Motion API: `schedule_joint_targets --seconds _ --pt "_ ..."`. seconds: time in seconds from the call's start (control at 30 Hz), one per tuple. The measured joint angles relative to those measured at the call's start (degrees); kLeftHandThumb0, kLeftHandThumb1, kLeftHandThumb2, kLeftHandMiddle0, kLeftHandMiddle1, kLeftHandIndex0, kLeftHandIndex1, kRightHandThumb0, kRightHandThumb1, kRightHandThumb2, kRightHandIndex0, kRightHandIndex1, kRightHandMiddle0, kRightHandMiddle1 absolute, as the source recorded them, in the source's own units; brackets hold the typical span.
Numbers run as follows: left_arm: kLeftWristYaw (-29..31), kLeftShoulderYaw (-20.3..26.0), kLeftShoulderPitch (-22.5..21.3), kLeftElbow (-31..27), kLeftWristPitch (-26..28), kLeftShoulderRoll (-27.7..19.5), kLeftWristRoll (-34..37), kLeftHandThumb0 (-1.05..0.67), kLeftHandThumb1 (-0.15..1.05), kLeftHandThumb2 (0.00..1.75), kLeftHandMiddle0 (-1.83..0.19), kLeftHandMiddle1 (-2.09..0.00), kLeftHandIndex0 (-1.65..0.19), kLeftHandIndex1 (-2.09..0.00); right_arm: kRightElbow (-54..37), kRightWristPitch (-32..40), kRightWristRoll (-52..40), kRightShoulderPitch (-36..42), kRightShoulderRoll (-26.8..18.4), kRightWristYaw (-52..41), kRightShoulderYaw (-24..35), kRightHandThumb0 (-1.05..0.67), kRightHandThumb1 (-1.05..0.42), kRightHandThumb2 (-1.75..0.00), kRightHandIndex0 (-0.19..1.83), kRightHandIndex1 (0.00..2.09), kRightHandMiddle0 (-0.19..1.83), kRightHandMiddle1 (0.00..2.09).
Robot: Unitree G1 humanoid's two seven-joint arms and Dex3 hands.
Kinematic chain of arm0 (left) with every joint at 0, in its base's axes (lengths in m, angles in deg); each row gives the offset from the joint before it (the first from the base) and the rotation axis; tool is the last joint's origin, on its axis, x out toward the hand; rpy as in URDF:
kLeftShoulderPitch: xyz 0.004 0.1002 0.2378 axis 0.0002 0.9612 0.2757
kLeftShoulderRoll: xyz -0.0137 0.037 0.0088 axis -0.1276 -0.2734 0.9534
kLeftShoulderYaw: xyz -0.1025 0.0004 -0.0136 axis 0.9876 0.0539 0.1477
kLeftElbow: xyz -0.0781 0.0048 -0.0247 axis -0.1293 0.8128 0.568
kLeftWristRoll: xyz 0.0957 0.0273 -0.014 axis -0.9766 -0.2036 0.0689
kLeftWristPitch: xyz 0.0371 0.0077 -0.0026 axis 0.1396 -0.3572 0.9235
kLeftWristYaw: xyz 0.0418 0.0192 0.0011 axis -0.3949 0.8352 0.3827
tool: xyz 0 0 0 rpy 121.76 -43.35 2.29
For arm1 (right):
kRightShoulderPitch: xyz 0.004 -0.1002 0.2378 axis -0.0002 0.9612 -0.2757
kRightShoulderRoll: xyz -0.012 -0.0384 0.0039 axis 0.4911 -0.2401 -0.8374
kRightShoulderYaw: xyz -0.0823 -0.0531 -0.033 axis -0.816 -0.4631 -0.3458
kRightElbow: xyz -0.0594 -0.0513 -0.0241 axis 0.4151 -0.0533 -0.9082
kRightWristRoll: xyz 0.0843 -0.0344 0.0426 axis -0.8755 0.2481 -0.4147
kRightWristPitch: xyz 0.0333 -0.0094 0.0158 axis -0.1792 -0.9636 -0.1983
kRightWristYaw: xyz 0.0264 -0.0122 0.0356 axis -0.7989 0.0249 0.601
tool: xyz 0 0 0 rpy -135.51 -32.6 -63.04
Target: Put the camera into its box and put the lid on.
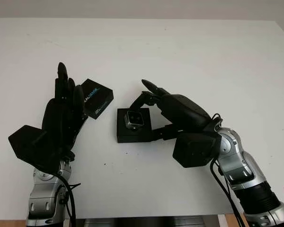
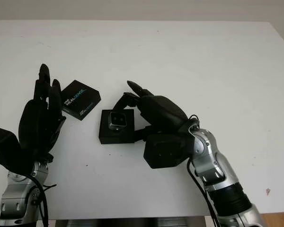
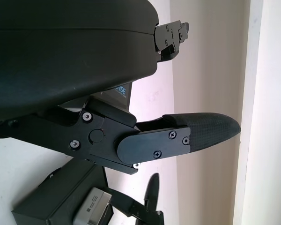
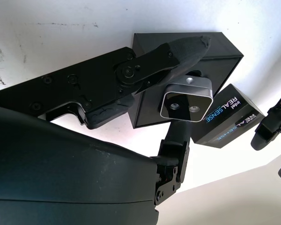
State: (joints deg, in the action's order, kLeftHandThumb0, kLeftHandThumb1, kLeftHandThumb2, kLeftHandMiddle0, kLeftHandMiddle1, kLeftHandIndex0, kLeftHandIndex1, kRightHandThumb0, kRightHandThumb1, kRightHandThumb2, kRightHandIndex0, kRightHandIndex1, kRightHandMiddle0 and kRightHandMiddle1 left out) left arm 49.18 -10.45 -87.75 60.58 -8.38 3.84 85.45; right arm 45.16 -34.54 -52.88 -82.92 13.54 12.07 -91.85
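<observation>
Left eye view: a white desk (image 1: 189,56) carries a black box (image 1: 132,126) near its middle, and the silver camera (image 1: 134,119) sits at the box's open top, lens face up. The right hand (image 1: 154,106) comes in from 5 o'clock and is letting go of the camera: one finger arches over from 12 o'clock of the box, another reaches along the box's 3 o'clock side. In the right wrist view the camera (image 4: 186,99) sits between a finger (image 4: 178,51) on one side and a second finger (image 4: 175,140) on the other, with the box (image 4: 220,51) right behind it; whether the camera is fully seated inside I cannot tell.

At 10 o'clock of the box, apart from it, lies the lid (image 1: 96,98), black with white and blue lettering, turned at an angle. The left hand (image 1: 61,111) stands upright at 9 o'clock of the box, just beside the lid's 8 o'clock edge, released and holding nothing; whether it touches the lid is unclear. Its wrist view shows a finger (image 3: 196,133) stretched out straight, with the box (image 3: 61,197) and camera (image 3: 93,208) beyond.
</observation>
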Motion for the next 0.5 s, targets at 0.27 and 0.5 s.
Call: schedule_joint_targets --seconds 0.27,0.5 --pt "-0.2 0.0 0.0 0.0 0.0 0.0 0.0 -0.84 1.05 0.57 0.19 0.0 0.19 0.0 -0.1 0.4 1.2 0.0 -0.1 -0.1 -0.2 -0.86 -0.97 -0.06 -0.19 0.0 -0.01 0.13" --pt "-0.2 0.0 0.0 0.0 0.0 0.0 -0.1 -0.84 1.05 0.58 0.19 0.0 0.19 0.0 -0.1 0.4 1.7 0.1 0.1 2.4 -0.1 -0.86 -0.98 -0.06 -0.19 0.0 0.0 0.12"
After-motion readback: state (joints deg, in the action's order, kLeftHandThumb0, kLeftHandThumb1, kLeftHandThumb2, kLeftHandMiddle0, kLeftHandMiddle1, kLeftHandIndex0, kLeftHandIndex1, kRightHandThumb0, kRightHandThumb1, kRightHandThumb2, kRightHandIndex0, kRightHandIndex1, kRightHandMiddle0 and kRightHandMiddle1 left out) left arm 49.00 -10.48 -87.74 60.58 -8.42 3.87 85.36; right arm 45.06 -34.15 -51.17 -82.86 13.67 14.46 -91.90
